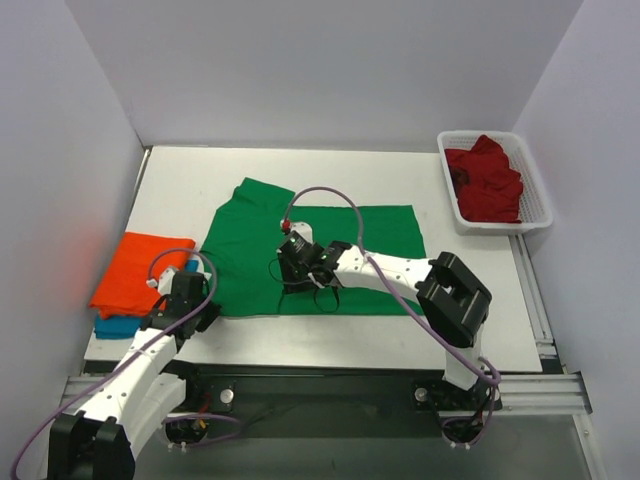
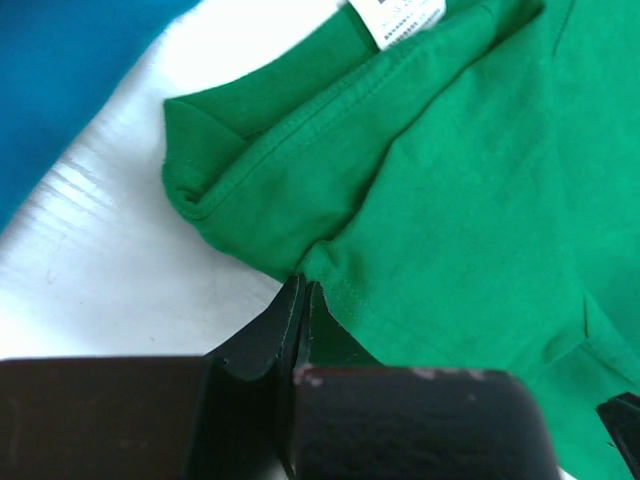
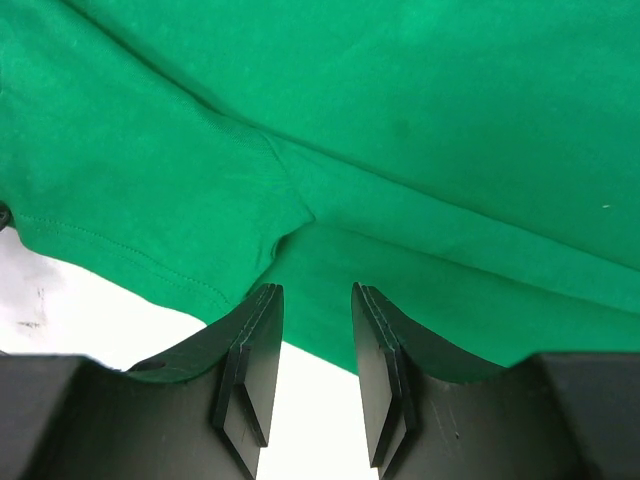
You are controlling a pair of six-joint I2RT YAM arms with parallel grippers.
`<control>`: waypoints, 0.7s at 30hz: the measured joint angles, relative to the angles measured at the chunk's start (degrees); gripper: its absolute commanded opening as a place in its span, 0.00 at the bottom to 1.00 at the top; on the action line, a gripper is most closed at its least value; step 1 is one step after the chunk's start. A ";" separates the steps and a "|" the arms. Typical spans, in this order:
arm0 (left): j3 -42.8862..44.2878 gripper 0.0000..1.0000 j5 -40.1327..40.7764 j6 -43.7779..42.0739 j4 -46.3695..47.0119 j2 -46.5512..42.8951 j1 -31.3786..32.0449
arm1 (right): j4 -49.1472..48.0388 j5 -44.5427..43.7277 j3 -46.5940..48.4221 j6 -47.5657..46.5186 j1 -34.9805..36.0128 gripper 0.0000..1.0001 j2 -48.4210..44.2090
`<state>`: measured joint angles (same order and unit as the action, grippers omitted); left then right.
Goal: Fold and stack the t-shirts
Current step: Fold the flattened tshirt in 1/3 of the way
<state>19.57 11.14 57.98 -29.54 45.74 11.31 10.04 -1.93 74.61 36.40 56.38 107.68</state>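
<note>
The green shirt (image 1: 380,245) lies spread across the middle of the table (image 1: 300,340), with one part reaching toward the far left. In the top view we see both grippers on it.

The left gripper (image 1: 205,308) sits at the shirt's near left corner. In the left wrist view its jaws (image 2: 303,290) are pressed together on the edge of the cloth (image 2: 470,200), which puckers toward the tips. A folded sleeve lies just beyond them, and a white label (image 2: 400,15) shows at the top. The bare table (image 2: 120,270) is to the left of the cloth, with the blue shirt (image 2: 60,60) past it.

The right gripper (image 1: 300,275) hangs over the near half of the shirt, near its middle. In the right wrist view we see its jaws (image 3: 315,295) spread, with nothing between them. The tips are just at the shirt's near edge (image 3: 400,120), with a sleeve hem to the left and white table (image 3: 60,300) below it.

At the left side of the table the orange shirt (image 1: 140,265) lies folded on the blue shirt (image 1: 115,326), which shows only as a strip at the near side. The red shirt (image 1: 485,180) is bunched in the basket (image 1: 546,205) at the far right corner, well apart from the green one.
</note>
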 measured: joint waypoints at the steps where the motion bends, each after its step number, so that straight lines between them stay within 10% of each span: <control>1: 0.00 0.00 -0.37 -0.02 0.20 -0.09 0.00 | 0.02 0.07 0.00 0.00 0.15 0.34 0.00; 21: 13.07 0.00 -1.99 -0.02 10.14 18.21 0.00 | 0.70 -2.82 -5.35 0.04 -1.42 0.36 -7.39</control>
<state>32.64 9.15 57.95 -19.40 63.94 11.31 10.74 -4.75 69.25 36.45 54.96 100.29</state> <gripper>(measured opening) 0.022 0.357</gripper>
